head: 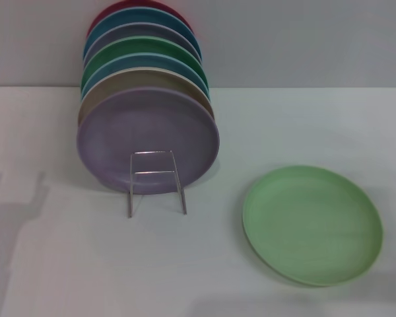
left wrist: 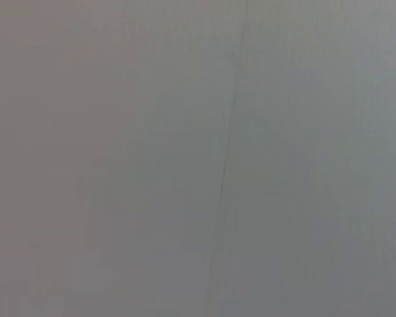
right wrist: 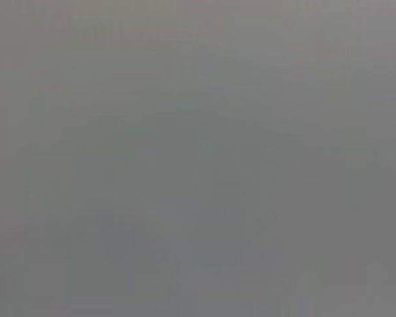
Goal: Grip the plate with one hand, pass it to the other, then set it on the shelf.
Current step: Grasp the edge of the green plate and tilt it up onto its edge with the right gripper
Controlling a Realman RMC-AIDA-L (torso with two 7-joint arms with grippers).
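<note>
The light pastel-green plate [head: 313, 224] lies flat on the white table at the front right in the head view. The silver wire shelf [head: 156, 181] stands at the middle left, its upright loop in front of a row of plates that stand on edge. Neither gripper shows in any view. Only a small dark bit shows at the far left edge of the head view. Both wrist views show only a plain grey surface.
Several plates stand on edge in the rack, a lavender plate [head: 148, 140] in front, then tan, blue, dark green [head: 145, 49] and red ones behind it. A grey wall rises behind the white table [head: 66, 264].
</note>
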